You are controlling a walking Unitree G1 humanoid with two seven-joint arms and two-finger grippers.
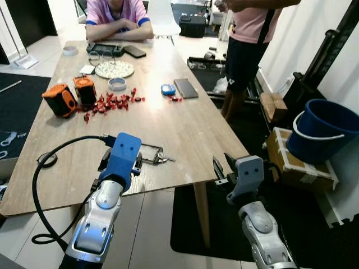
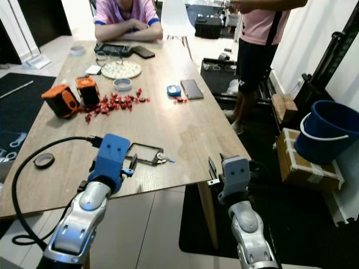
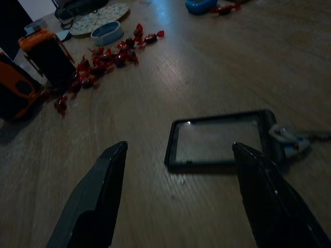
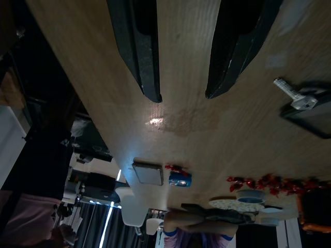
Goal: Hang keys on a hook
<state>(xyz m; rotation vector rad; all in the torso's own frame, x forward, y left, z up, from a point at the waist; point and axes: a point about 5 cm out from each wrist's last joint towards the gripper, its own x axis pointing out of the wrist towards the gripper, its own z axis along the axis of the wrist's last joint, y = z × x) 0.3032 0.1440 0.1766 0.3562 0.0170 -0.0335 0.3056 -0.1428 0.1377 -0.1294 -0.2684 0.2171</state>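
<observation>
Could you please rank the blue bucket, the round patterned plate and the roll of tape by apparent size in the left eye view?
1. Blue bucket, clearly the largest.
2. Round patterned plate.
3. Roll of tape, the smallest, though it lies nearer the camera than the plate, which enlarges it somewhat.

Long wooden table [image 1: 185, 129], strewn with red candies [image 1: 112, 102], orange boxes [image 1: 72, 96], phones [image 1: 185, 88], keys on a black card holder [image 1: 150, 153], tape roll [image 1: 47, 159]

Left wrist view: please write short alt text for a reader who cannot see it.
Two open black fingers point at a black card holder with keys attached, lying flat on a wooden table. Red candies and orange boxes lie beyond.
</observation>
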